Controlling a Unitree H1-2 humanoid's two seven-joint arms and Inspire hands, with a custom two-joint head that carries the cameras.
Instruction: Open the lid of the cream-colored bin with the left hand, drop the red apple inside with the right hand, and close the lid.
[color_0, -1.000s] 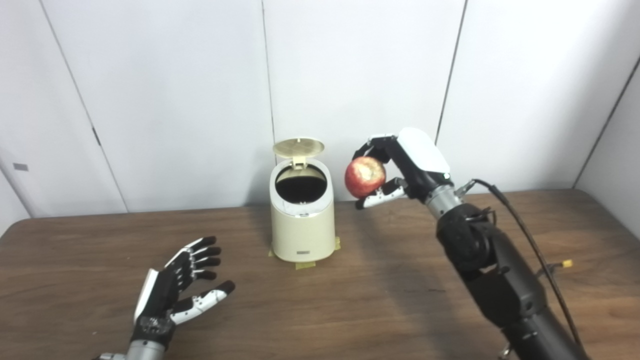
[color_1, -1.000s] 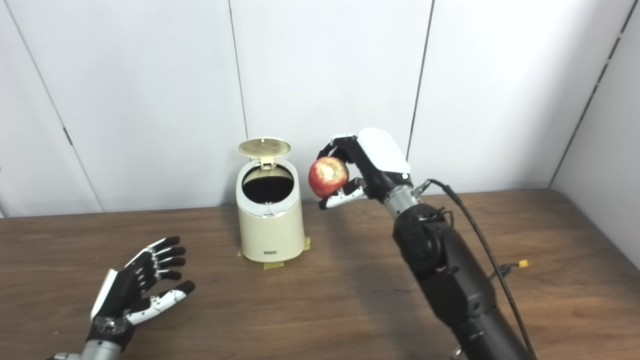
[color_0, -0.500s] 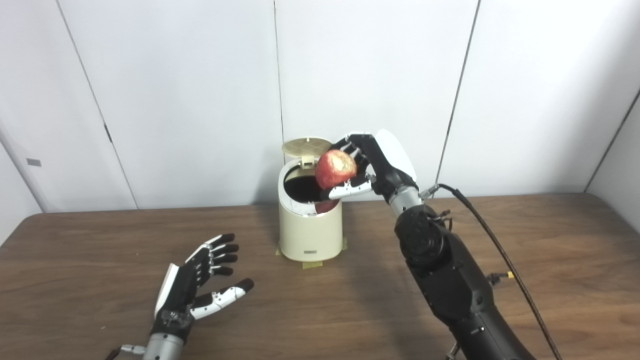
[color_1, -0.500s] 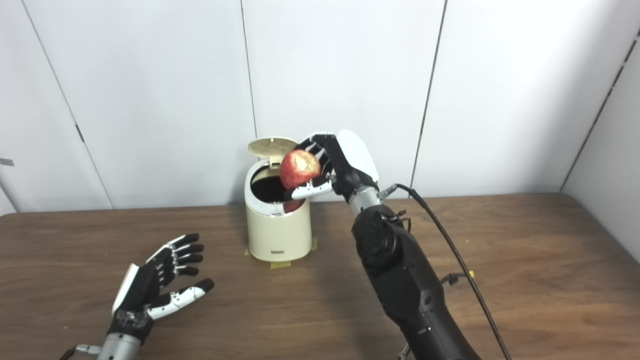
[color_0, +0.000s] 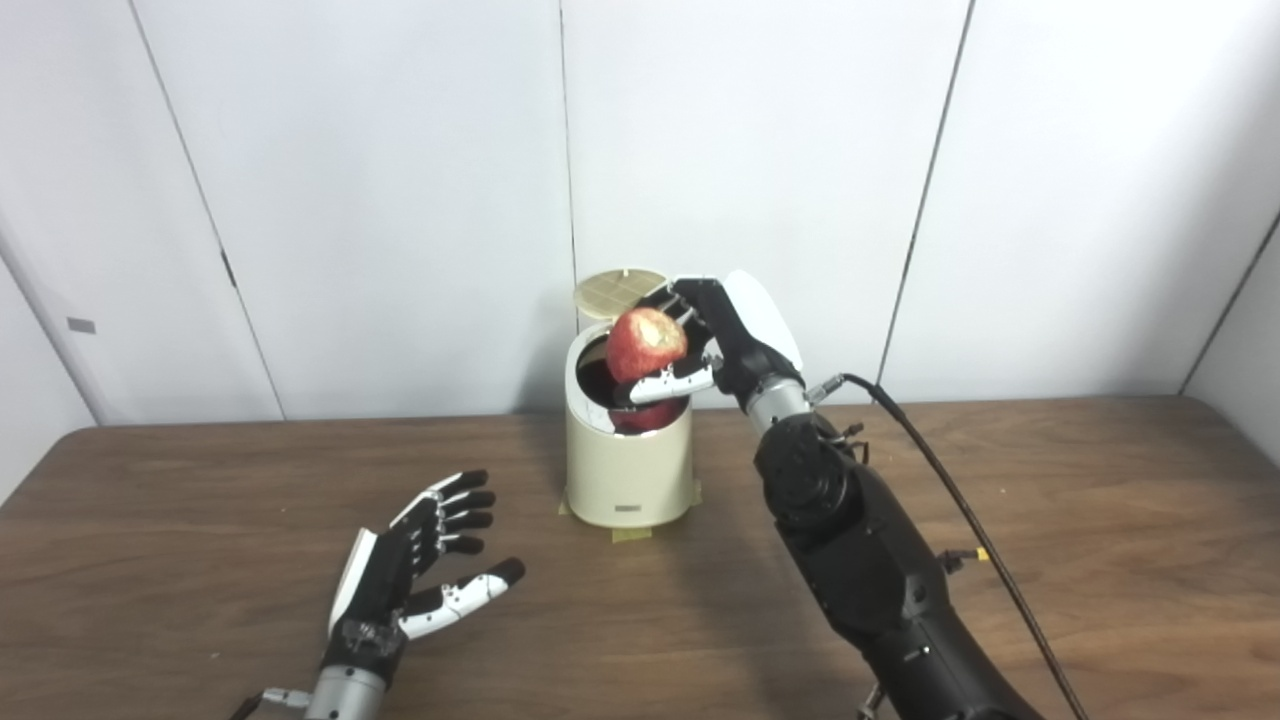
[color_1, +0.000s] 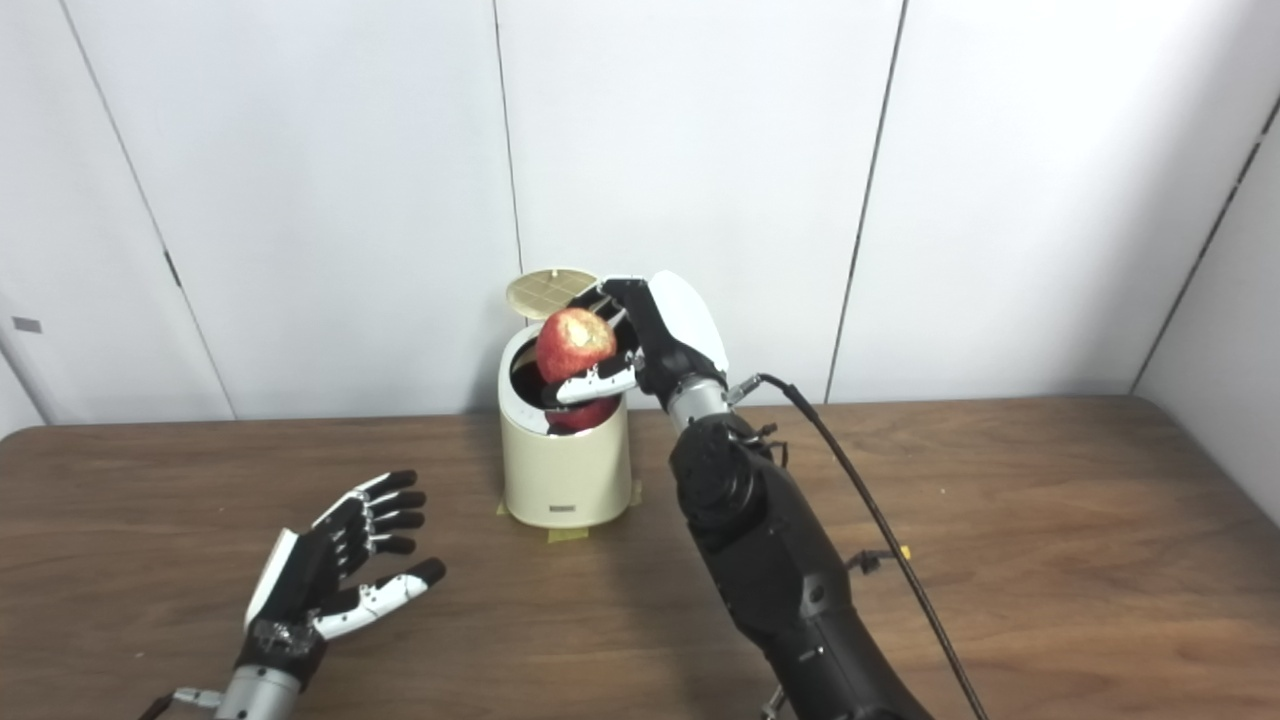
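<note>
While the left hand (color_0: 400, 585) lies spread, the right hand (color_0: 715, 340) grips the apple (color_0: 647, 345) over the open bin (color_0: 628, 470).

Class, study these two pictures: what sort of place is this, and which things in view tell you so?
Probably a robot test room or lab, not a home. Plain white wall panels back a bare wooden table; the cream bin is taped to the tabletop, and a loose cable trails from the right robot hand holding the apple.

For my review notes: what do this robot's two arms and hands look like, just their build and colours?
Both hands are black with white back plates and white thumb segments tipped black: left hand, right hand. Each has a silver metal wrist. The right forearm is bulky matt black, with a black cable running beside it.
</note>
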